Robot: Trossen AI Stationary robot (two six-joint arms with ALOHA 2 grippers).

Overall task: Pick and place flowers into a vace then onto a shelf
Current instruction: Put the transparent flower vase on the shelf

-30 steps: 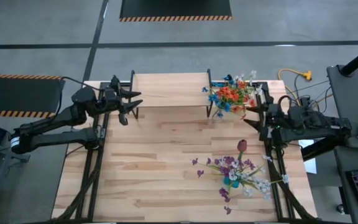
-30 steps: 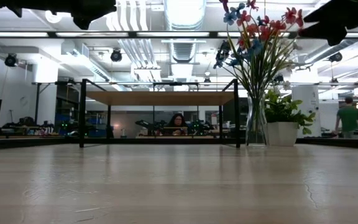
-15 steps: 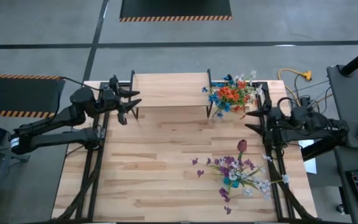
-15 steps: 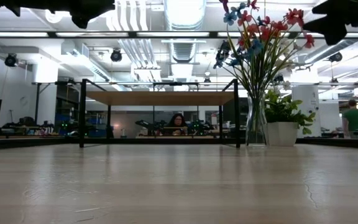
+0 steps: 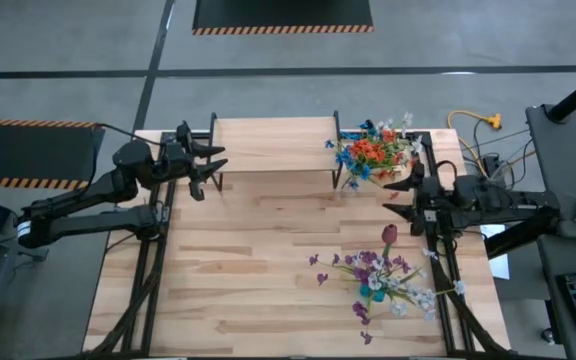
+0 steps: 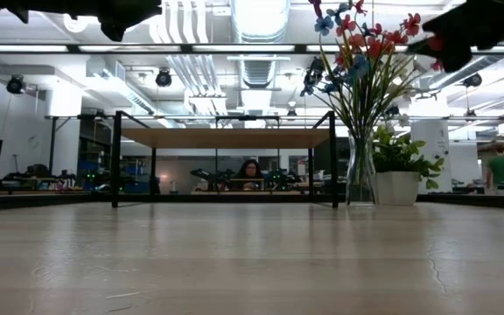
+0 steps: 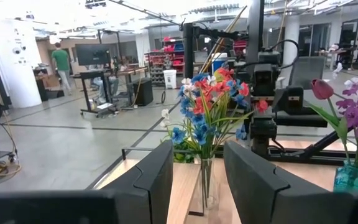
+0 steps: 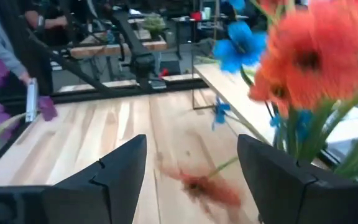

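Observation:
A bunch of orange and blue flowers (image 5: pixel 370 154) stands in a clear glass vase (image 6: pixel 360 179) on the table, at the right end of the shelf (image 5: pixel 273 143). A second bunch of purple and white flowers (image 5: pixel 383 280) with a dark red bloom (image 5: pixel 389 234) stands in a teal vase (image 7: pixel 353 177) nearer the near edge. My right gripper (image 5: pixel 396 190) is open and hovers just right of and near the orange bunch; its blooms (image 8: pixel 306 62) fill the right wrist view beside the fingers. My left gripper (image 5: pixel 211 168) is open and waits at the shelf's left end.
A leafy potted plant (image 6: pixel 398 175) in a white pot stands behind the glass vase. The shelf's black legs (image 6: pixel 333 157) stand close to the vase. Bare wood (image 5: pixel 248 260) stretches across the table's middle and left. A person (image 6: pixel 250 173) sits in the room beyond.
My right gripper has moved a little toward the table's left and near edge, and has stayed open. The flowers and both vases stand where they were. My left arm has kept still.

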